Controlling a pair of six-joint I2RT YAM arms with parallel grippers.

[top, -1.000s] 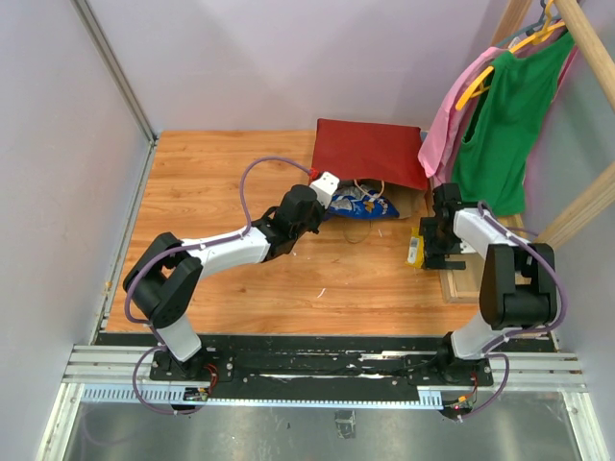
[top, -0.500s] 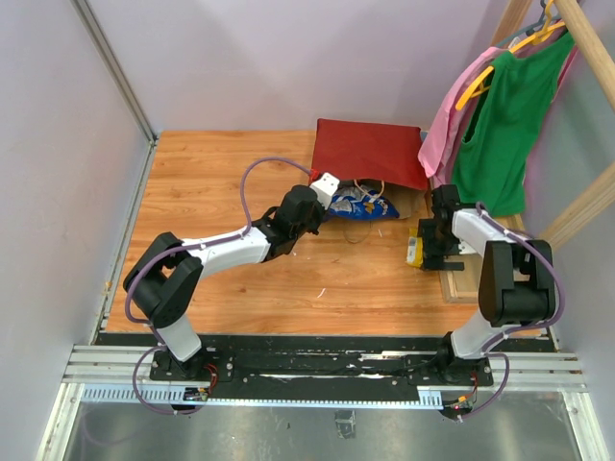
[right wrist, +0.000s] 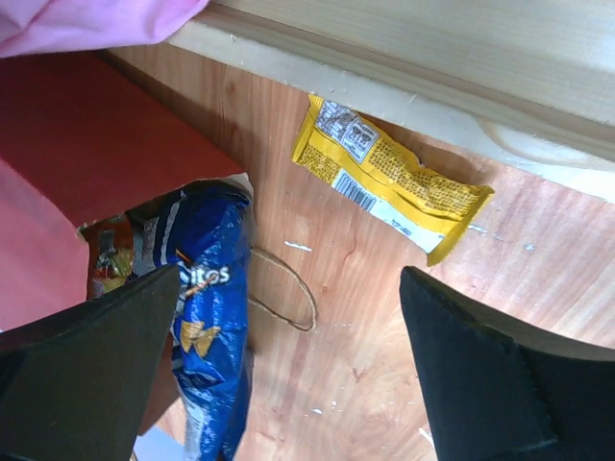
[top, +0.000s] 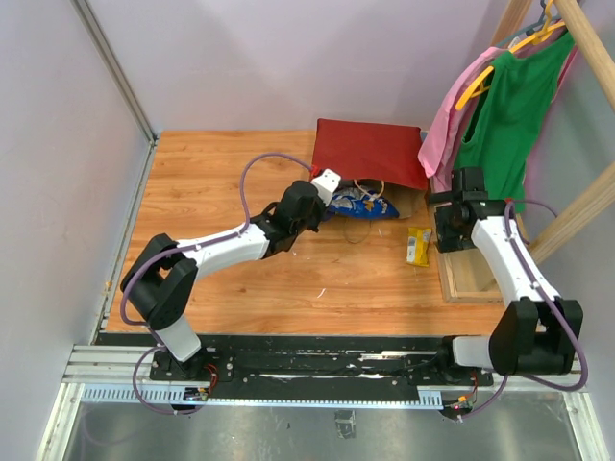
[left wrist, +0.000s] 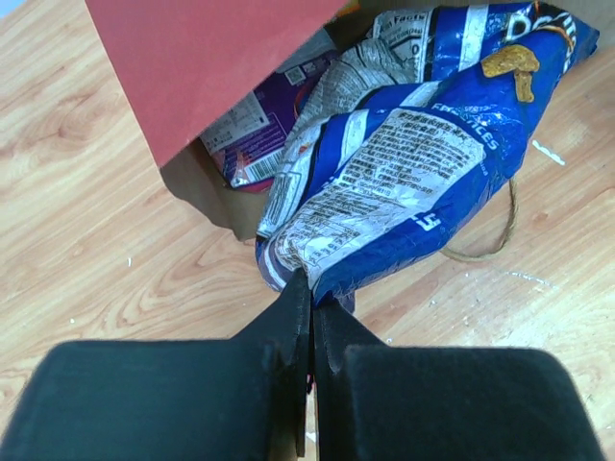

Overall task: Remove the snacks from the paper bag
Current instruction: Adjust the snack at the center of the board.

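Left end effector (left wrist: 309, 288): shut on Doritos bag (left wrist: 404, 163) corner, so you drag it from paper bag (left wrist: 192, 58).
Right end effector (right wrist: 290, 288): wide open, empty; yellow bar (right wrist: 389, 178) out on bench (right wrist: 384, 384).

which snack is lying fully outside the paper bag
The yellow packet, flat on the table, clear of the paper bag. The blue Doritos bag sits partly in the bag's mouth, and the purple packet lies inside.

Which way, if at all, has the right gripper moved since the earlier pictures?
Yes. The right gripper has risen, almost straight up.
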